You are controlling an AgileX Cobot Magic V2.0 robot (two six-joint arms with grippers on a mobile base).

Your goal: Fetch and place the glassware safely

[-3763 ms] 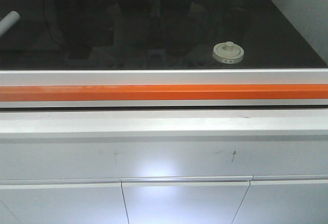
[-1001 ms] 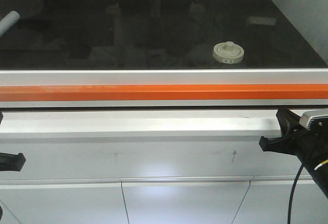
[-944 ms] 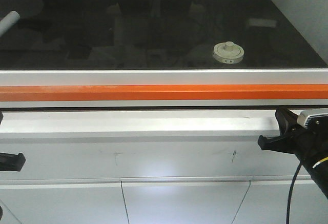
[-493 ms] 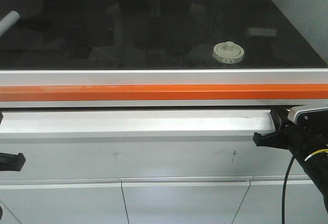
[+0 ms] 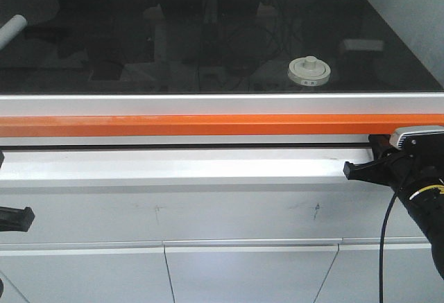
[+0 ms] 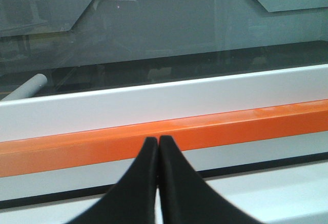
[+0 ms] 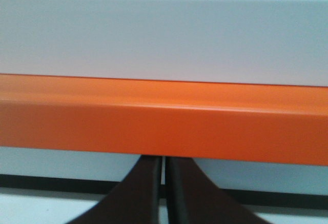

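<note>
Since the jar (image 5: 309,71) sits on the glossy black bench (image 5: 139,46), right of middle near the front edge, this looks like the approach stage. Both arms hang low out front. The right fingers (image 7: 148,193) are nearly closed just under the orange bar (image 5: 208,124), and the left fingers (image 6: 146,183) are pressed together; both are empty. The next move probably means getting past that bar first. A white tube (image 5: 12,27) lies far left.

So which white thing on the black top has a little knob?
The squat round jar at the right; a knob sticks up from it. The white tube at the far left is a plain cylinder.
</note>
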